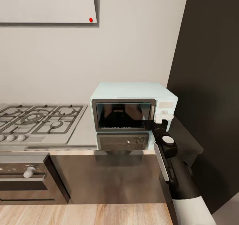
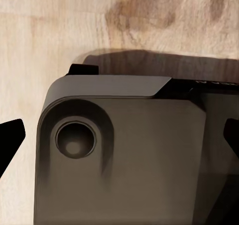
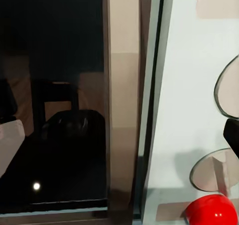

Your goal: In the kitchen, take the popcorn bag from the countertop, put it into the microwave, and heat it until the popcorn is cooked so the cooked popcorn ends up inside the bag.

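Mint-blue microwave [image 1: 132,110] sits on the grey countertop [image 1: 83,133], between the gas hob [image 1: 36,118] and a black cabinet wall [image 1: 209,85]. Boxy, long axis running side to side; its dark-framed glass door [image 1: 123,114] is closed and faces me. My right gripper [image 1: 158,124] is up against the door's right edge, by the white knobs [image 1: 164,112]; I cannot tell how its jaws stand. Close up I see a red light [image 3: 211,210]. My left wrist camera shows wood floor [image 2: 59,36].
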You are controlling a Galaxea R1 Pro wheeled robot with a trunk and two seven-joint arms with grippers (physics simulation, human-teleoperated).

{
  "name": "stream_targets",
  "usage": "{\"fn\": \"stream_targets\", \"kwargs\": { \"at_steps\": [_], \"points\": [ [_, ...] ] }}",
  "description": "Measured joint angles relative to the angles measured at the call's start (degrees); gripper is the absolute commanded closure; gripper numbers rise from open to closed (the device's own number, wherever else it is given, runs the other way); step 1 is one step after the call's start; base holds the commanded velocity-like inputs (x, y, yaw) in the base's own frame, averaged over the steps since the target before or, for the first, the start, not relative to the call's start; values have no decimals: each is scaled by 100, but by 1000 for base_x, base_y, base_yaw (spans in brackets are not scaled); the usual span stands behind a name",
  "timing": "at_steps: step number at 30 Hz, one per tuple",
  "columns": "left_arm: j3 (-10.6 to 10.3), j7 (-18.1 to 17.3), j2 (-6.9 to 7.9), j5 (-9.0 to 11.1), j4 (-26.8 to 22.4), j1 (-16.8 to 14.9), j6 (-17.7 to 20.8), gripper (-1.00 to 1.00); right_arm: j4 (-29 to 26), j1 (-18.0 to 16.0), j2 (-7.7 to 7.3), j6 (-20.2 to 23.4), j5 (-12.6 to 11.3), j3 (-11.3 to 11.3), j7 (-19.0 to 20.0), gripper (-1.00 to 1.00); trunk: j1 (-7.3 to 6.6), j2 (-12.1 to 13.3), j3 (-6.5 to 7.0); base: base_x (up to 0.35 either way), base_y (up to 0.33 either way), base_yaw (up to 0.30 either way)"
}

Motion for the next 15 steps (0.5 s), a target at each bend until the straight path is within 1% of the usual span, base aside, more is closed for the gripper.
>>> {"fn": "stream_targets", "kwargs": {
  "at_steps": [4, 9, 15],
  "points": [
    [0, 2, -1, 0, 0, -1, 0, -100, 0, 3, 2, 0, 0, 6, 0, -100, 0, 0, 0, 0, 0, 0],
    [1, 1, -1, 12, 0, 2, 0, -100, 2, 3, 0, 0, 0, 72, 0, -100, 0, 0, 0, 1, 0, 0],
    [1, 1, 0, 18, 0, 0, 0, -100, 9, 5, 1, 0, 0, 79, 0, -100, 0, 0, 0, 53, 0, 0]
  ]
}}
